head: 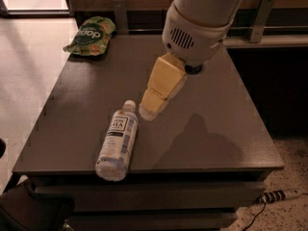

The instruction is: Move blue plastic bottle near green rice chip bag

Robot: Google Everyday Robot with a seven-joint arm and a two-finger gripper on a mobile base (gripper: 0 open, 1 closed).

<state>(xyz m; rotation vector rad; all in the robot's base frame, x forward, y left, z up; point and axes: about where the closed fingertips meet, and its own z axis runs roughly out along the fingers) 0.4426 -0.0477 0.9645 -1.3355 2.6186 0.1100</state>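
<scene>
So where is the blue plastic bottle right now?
In the camera view the blue plastic bottle lies on its side near the table's front edge, left of centre; the claw is just right of its cap.
</scene>
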